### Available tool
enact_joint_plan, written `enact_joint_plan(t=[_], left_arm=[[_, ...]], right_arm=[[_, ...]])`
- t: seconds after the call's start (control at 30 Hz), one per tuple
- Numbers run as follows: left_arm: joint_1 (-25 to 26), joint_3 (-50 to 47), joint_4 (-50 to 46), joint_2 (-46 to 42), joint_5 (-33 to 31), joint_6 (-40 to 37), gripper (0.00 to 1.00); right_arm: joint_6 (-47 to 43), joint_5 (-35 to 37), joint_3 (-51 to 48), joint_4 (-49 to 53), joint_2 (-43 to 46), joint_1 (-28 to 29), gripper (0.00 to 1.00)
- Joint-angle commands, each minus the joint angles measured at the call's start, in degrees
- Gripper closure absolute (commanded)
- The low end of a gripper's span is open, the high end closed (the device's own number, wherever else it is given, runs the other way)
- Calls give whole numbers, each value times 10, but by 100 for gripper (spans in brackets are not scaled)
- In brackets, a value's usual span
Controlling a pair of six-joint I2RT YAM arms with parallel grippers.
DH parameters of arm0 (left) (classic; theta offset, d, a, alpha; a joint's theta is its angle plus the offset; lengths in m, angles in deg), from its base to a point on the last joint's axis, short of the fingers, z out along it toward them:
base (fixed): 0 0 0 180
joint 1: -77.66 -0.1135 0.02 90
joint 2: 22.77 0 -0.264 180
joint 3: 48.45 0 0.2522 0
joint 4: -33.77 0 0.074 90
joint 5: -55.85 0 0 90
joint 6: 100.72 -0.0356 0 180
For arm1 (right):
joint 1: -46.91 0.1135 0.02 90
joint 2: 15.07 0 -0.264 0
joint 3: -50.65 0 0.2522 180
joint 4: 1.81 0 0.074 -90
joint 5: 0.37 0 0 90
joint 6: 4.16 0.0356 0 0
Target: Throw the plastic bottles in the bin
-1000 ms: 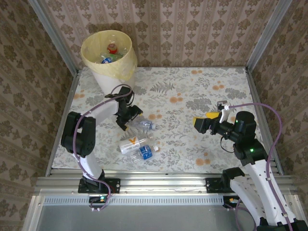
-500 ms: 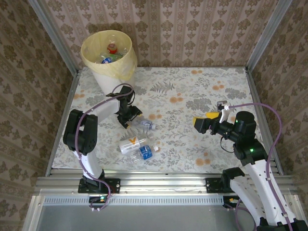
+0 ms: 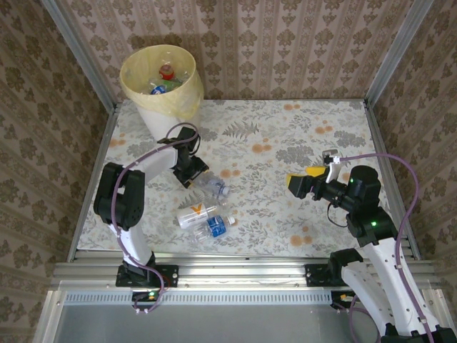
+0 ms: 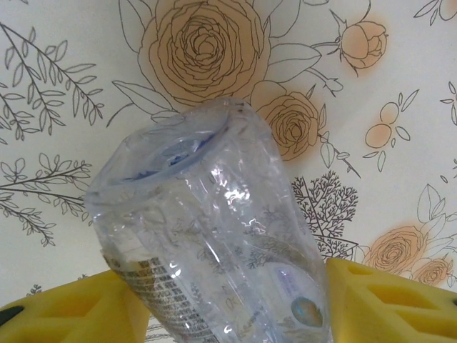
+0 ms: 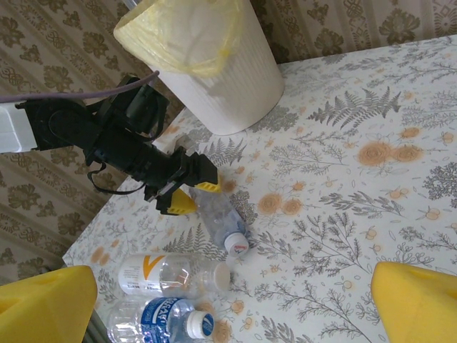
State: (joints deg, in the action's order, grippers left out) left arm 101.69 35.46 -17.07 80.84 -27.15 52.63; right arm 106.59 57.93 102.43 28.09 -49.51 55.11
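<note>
A clear plastic bottle (image 3: 213, 188) with a white cap lies on the flowered table (image 3: 285, 136), its base between the yellow fingers of my left gripper (image 3: 193, 176). In the left wrist view the bottle (image 4: 207, 214) spans the gap of my left gripper (image 4: 228, 307), and both pads touch its sides. Two more bottles lie nearer the front: one with an orange-marked label (image 3: 195, 214) and one with a blue label (image 3: 218, 226). The bin (image 3: 163, 107) stands at the far left with bottles inside (image 3: 166, 71). My right gripper (image 3: 295, 184) hangs open over the right side, nothing in it.
Patterned walls close in the table on three sides. In the right wrist view the bin (image 5: 214, 71) stands just behind the left arm (image 5: 107, 143), and the two loose bottles (image 5: 171, 275) lie at the lower left.
My left gripper's jaws have closed in on the clear bottle's base, and the gripper has shifted slightly. The right arm has not moved.
</note>
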Motion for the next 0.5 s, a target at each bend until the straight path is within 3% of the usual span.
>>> enact_joint_plan(t=[0.0,0.47], left_arm=[[-1,-1,-5,-25,-19,-12,40],[5,-31,15,-78,-62,-25,44]], right_arm=[[-2,10,-8,8,9,3,0],[-2,16,-10,4,9,4,0]])
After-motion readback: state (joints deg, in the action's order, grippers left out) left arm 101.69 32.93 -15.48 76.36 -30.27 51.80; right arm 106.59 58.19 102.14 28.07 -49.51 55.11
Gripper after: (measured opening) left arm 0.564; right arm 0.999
